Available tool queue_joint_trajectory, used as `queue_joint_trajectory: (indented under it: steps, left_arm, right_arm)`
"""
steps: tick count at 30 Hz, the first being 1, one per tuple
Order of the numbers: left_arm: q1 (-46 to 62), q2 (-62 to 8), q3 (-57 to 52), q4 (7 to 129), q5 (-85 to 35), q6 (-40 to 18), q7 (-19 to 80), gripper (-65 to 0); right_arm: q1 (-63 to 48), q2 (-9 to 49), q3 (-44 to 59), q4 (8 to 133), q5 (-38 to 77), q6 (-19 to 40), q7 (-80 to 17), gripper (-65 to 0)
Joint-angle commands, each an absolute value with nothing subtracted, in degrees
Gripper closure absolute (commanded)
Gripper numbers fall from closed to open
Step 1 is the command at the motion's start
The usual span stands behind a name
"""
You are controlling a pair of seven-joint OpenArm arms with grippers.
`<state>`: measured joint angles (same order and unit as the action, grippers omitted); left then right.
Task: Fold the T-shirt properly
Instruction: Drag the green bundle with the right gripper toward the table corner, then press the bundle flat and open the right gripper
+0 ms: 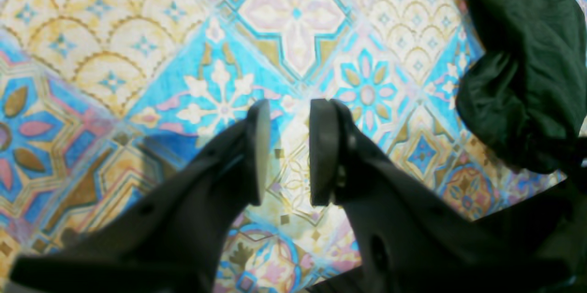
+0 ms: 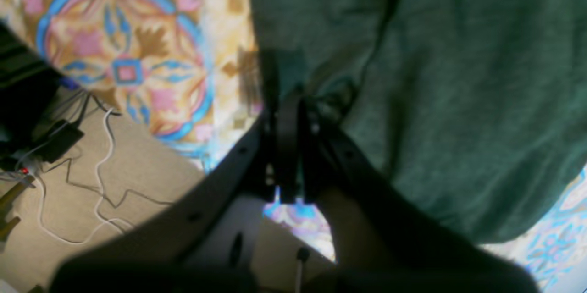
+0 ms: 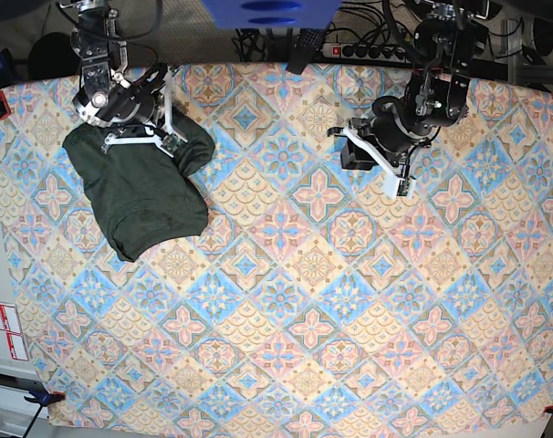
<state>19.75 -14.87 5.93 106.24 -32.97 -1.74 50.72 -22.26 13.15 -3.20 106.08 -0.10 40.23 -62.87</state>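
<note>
The T-shirt [image 3: 141, 193] is a dark olive-green garment lying bunched at the table's far left. My right gripper [image 3: 158, 137] sits at its upper edge. In the right wrist view this gripper [image 2: 285, 114] is shut, its fingertips [image 2: 293, 146] pressed together on nothing above the T-shirt's [image 2: 458, 100] border. My left gripper [image 3: 377, 155] hovers over bare tablecloth at the back right, far from the garment. In the left wrist view this gripper [image 1: 290, 151] is open with nothing between its pads [image 1: 321, 151], and a dark lump of the T-shirt [image 1: 527, 63] shows at the upper right.
A colourful tile-patterned cloth [image 3: 313, 301] covers the whole table. Beyond the table edge beside my right gripper lies beige floor with cables [image 2: 91, 183]. A power strip [image 3: 368, 51] and more wires run behind the back edge. A blue object [image 3: 267, 11] sits at the top.
</note>
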Motion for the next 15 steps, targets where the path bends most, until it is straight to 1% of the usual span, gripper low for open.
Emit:
queue_joint_trajectory:
  steps: [1, 7, 15]
  left_arm:
    - [19.82, -14.90, 5.41, 107.38, -33.36, -2.15, 49.89, -14.4]
    - [20.62, -14.90, 5.41, 107.38, -33.27, -2.15, 49.89, -14.4]
    - [20.44, -14.81, 5.49, 107.38, -33.36, -2.15, 49.89, -14.4]
  right_arm:
    - [-22.20, 13.85, -0.84, 107.12, -0.22, 40.00, -62.46, 0.0]
    - [-22.81, 13.93, 5.93, 107.12, -0.22, 40.00, -62.73, 0.0]
    - [-25.45, 14.11, 7.87, 106.51, -0.31, 40.00, -62.73, 0.0]
